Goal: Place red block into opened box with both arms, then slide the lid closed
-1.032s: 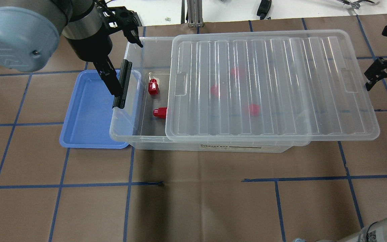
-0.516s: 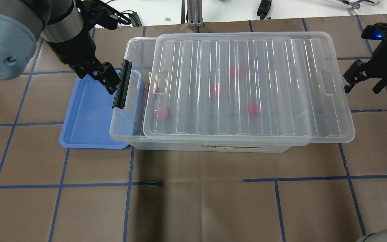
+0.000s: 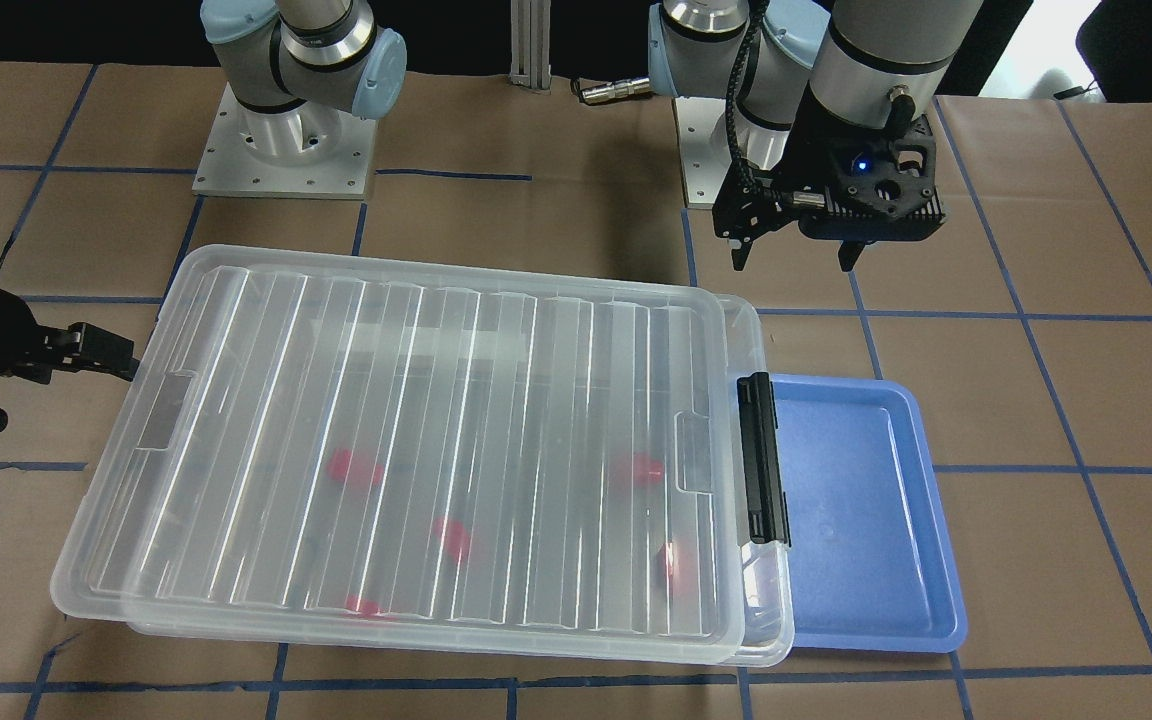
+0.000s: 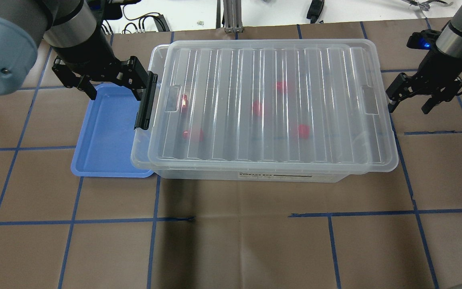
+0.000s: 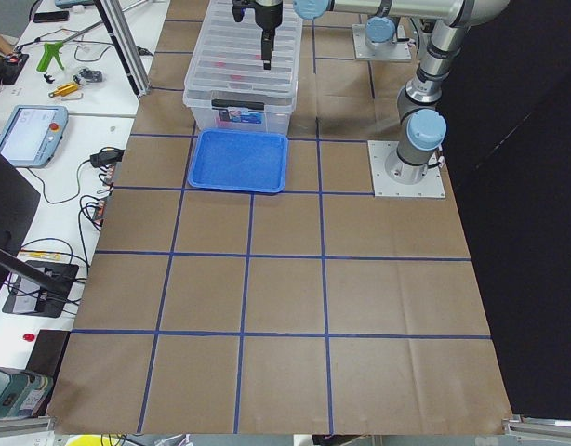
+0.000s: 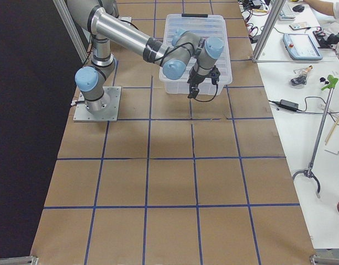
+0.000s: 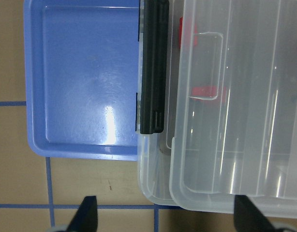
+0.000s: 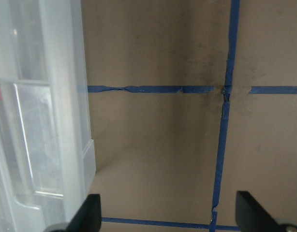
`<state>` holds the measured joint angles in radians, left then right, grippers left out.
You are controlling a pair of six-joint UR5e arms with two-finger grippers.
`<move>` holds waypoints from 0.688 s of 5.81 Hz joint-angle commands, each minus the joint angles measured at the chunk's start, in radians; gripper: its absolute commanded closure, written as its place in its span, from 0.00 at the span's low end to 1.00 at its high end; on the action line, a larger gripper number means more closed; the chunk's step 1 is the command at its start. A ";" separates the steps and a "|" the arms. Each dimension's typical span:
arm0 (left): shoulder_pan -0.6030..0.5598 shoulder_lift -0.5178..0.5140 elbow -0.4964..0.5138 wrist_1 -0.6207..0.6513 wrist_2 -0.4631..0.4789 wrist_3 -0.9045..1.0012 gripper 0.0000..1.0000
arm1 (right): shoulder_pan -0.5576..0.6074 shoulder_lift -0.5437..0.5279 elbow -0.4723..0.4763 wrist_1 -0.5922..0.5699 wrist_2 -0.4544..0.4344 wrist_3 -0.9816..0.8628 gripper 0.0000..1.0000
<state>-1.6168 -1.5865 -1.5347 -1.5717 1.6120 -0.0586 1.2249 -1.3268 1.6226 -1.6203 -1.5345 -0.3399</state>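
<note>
Red blocks (image 4: 303, 131): five, blurred under the ribbed lid and inside the box; two lie near the latch end.
Lid (image 4: 271, 68): flat on the box, covering nearly all of it.
Box (image 4: 199, 175): only a narrow strip shows uncovered at the latch end.
Left gripper (image 4: 115, 95): jaws spread wide and holding nothing, above the far end of the blue tray (image 4: 106, 136), just beside the black latch (image 4: 146, 100).
Right gripper (image 4: 408, 109): jaws wide and empty, at the lid's opposite short end. One fingertip is right at the lid's edge; contact cannot be told.
In the way: the lid lies between both grippers and the blocks.
Table (image 4: 231, 241): brown paper with blue tape lines.
</note>
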 commanded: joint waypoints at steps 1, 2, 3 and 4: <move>0.000 0.006 0.004 -0.001 0.000 -0.046 0.01 | 0.059 -0.008 0.010 -0.004 0.002 0.060 0.00; 0.005 0.011 0.004 0.004 0.000 -0.035 0.01 | 0.061 -0.008 0.000 -0.007 -0.006 0.055 0.00; 0.005 0.008 0.008 0.007 0.000 -0.024 0.01 | 0.061 -0.014 -0.018 -0.004 -0.021 0.049 0.00; 0.006 0.011 0.010 0.007 0.003 -0.024 0.01 | 0.061 -0.047 -0.058 0.000 -0.056 0.048 0.00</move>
<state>-1.6119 -1.5772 -1.5269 -1.5657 1.6132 -0.0856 1.2847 -1.3504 1.5961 -1.6234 -1.5633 -0.2903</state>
